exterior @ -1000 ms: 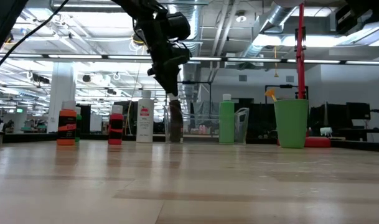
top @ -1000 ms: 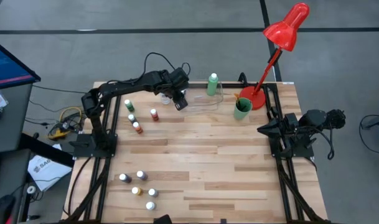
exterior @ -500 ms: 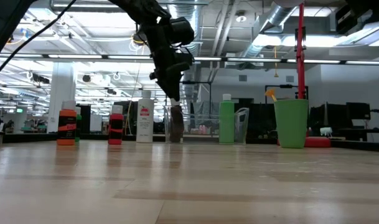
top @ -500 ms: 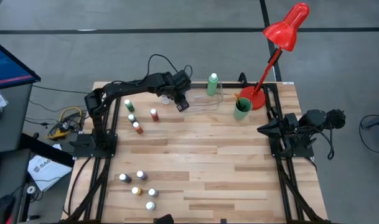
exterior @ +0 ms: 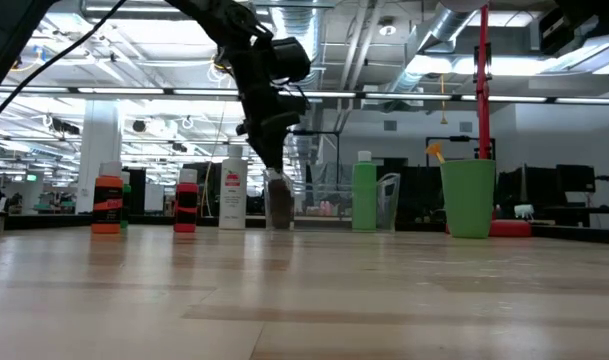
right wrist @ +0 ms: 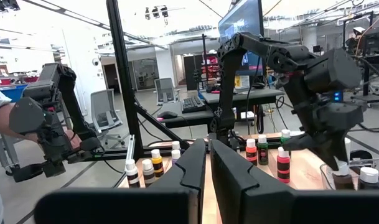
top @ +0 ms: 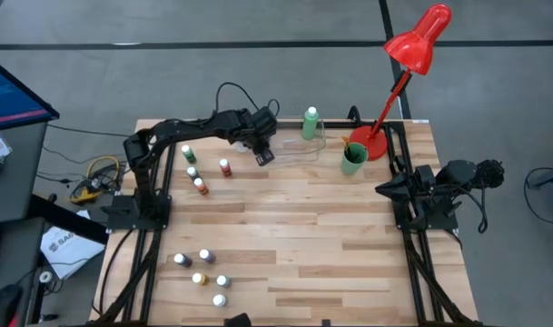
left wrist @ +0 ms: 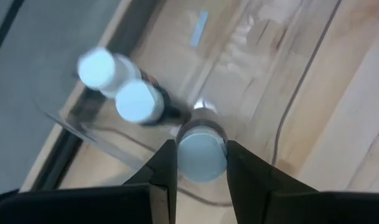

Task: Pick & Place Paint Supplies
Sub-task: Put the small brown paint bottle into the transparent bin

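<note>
You're seeing the left gripper point(top: 264, 154) holding a small bottle point(left wrist: 201, 152) over the tray's point(top: 299, 150) left end, two bottles point(left wrist: 138, 101) sitting inside just beside it.

A pale wooden plank table point(top: 303, 236) stood on a grey floor point(top: 494, 100) crossed by dark lines. A red desk lamp point(top: 412, 50) rose at the table's far right corner. Left of the table sat a blue screen point(top: 13, 91). Beyond the table, white ceiling ducts point(exterior: 454, 20) and strip lights point(exterior: 134, 92) ran overhead, with desks and an office chair point(right wrist: 102, 109) farther off.
</note>
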Robot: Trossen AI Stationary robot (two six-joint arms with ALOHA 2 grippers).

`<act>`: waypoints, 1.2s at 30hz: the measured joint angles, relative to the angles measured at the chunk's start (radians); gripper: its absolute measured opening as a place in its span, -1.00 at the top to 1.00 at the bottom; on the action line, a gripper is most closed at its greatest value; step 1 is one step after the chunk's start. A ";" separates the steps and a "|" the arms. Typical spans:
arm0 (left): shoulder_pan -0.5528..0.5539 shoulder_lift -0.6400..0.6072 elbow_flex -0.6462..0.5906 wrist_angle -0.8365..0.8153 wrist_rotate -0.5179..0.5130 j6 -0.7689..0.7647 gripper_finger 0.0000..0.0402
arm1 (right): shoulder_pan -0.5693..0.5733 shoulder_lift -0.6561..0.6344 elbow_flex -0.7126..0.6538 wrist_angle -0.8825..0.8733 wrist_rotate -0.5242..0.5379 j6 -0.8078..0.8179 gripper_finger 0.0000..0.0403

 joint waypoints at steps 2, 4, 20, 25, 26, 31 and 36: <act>0.000 0.000 -0.011 -0.003 -0.001 0.000 0.59 | 0.000 0.000 0.000 0.000 0.000 0.000 0.89; 0.000 0.000 -0.012 0.006 -0.002 0.000 0.59 | 0.000 0.000 0.000 0.000 0.000 0.000 0.89; 0.000 0.000 -0.012 0.032 -0.004 0.005 0.45 | 0.000 0.000 0.000 0.000 0.000 0.000 0.89; 0.000 0.000 -0.012 0.045 0.000 0.024 0.46 | 0.000 0.000 0.000 0.000 0.000 0.000 0.89; 0.001 0.000 -0.012 0.045 0.000 0.024 0.46 | 0.000 0.000 0.000 0.000 0.000 0.000 0.89; 0.001 0.000 -0.012 0.052 -0.001 0.024 0.45 | 0.000 0.000 0.000 0.000 0.000 0.000 0.89; 0.004 0.008 -0.012 0.059 -0.001 0.029 0.45 | 0.000 0.000 0.000 0.000 0.000 0.000 0.89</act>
